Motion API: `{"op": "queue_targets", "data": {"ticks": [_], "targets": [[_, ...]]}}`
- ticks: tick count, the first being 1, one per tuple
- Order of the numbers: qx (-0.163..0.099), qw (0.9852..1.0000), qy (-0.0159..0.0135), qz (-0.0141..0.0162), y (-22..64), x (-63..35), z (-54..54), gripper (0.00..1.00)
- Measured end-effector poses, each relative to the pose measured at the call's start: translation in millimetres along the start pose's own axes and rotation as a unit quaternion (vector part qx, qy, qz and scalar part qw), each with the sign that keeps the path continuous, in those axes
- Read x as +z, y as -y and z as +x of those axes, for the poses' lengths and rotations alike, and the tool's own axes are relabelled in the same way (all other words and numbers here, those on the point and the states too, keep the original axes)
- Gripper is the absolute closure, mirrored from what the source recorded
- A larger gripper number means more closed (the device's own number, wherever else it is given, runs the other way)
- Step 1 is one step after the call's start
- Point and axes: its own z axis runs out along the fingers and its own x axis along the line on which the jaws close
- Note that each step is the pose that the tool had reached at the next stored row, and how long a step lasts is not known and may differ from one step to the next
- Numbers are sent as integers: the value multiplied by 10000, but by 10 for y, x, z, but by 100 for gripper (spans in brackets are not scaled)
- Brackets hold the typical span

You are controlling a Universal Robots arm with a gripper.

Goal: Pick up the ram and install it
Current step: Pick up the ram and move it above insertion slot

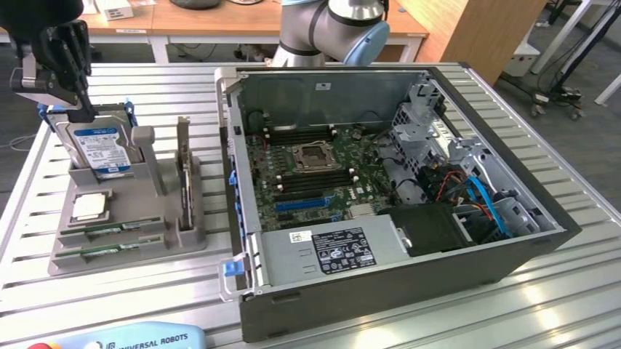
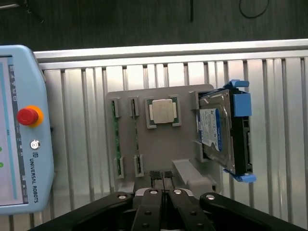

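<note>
At six o'clock on the slatted metal table (image 1: 39, 291), closest to the exterior camera, lies a pale blue Universal Robots teach pendant (image 1: 136, 338). Just beyond it sits a grey moulded parts tray (image 1: 126, 263). Its two frontmost slots hold the task's pieces, the front ram stick (image 1: 100, 252) and the rear ram stick (image 1: 107, 232). Both are slim green circuit boards set on edge, parallel and just apart. Each runs roughly nine o'clock to three o'clock across the exterior view, the three o'clock end a shade farther from the camera. Neither has been lifted.

At twelve o'clock from the sticks, a square silver processor chip (image 1: 89, 206) rests in its own recess. Farther back, a silver hard drive with a blue label (image 1: 102, 149) stands propped in a blue-edged bracket. Above and in front of that drive, at about eleven o'clock of the tray, hangs the black-fingered gripper (image 2: 162, 176). The wrist view shows its fingers (image 2: 155, 176) pressed together with nothing between them.

From the gripper, then, the sticks lie at about six o'clock in the exterior view. They are toward the camera, lower and well apart. In the wrist view the seam between the fingers runs the same way as the sticks' length. By my reading, the jaws' closing line crosses a stick's thin faces as things stand.

Off at three o'clock from the tray stands the open black computer case (image 1: 388, 287), its green motherboard (image 1: 291, 182) exposed.
</note>
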Motion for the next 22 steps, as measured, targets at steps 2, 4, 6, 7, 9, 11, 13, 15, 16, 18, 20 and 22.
{"op": "queue_targets", "data": {"ticks": [2, 4, 6, 7, 9, 11, 13, 15, 16, 18, 20, 22], "targets": [[-1, 10000, 0, -1, 0, 0, 0, 90], [0, 10000, 0, -1, 0, 0, 0, 90], [-1, 10000, 0, -1, 0, 0, 0, 90], [-8, 10000, 0, -1, 0, 0, 0, 90], [-65, 10000, -2, -2, 0, 1, 0, 90], [-122, 9999, -5, -3, 0, 1, 0, 90], [-133, 9999, -6, -4, 0, 1, 0, 90], [-134, 9999, -6, -4, 0, 0, 0, 90], [-134, 9999, -6, -4, 0, 1, 0, 90], [-134, 9999, -6, -4, 0, 0, 0, 90], [-134, 9999, -6, -4, 0, 1, 0, 90], [-134, 9999, -6, -4, 0, 0, 0, 90]]}}
